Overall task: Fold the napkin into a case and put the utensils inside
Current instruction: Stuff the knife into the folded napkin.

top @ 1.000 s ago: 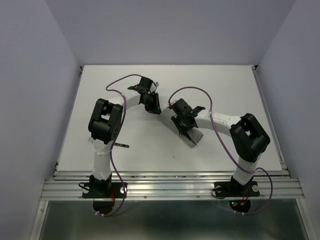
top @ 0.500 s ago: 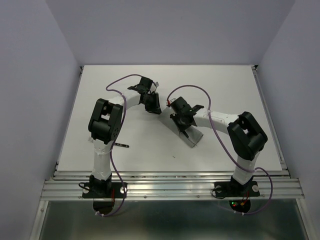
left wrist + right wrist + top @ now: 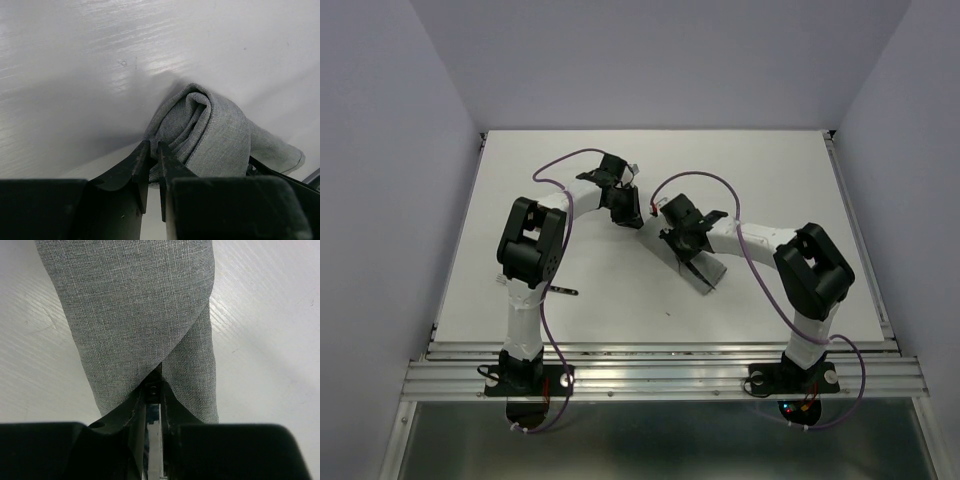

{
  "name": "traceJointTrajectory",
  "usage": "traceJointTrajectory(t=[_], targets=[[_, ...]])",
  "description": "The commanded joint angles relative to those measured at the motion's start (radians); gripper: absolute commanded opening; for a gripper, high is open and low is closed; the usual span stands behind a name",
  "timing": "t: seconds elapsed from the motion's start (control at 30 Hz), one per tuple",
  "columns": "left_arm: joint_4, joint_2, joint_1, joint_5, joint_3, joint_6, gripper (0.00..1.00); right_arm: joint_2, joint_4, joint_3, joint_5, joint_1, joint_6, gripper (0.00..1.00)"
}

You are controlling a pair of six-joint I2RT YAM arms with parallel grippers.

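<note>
Grey cloth napkin (image 3: 710, 272): folded to a narrow strip on the white tabletop (image 3: 780, 180), between both arms; we see its far end rolled over.
Left claw (image 3: 152, 150): fingers nearly together, pinching the napkin's rolled end.
Right claw (image 3: 154, 376): fingers together, clamped on a utensil where two cloth layers meet, the strip stretching away ahead of it.

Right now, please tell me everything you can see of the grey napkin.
The napkin is plain mid-grey woven cloth, without pattern. It is folded into a narrow strip that lies on the white table. In the right wrist view two layers overlap, and the right gripper holds a utensil where they cross. At the other end the cloth is rolled into a bunch, where the left gripper seems to pinch its edge.
</note>
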Motion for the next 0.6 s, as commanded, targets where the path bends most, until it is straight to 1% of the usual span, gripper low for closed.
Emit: traceJointTrajectory(t=[0.0, 0.17, 0.57], targets=[[-0.014, -0.023, -0.007, 0.019, 0.046, 0.023, 0.24, -0.042, 0.056, -0.01, -0.011, -0.007, -0.081, 0.09], [-0.029, -0.017, -0.007, 0.019, 0.064, 0.031, 0.24, -0.067, 0.056, -0.015, 0.017, -0.016, -0.155, 0.01], [-0.048, -0.002, -0.007, 0.019, 0.086, 0.045, 0.24, -0.087, 0.024, -0.01, 0.027, -0.016, -0.333, 0.01]])
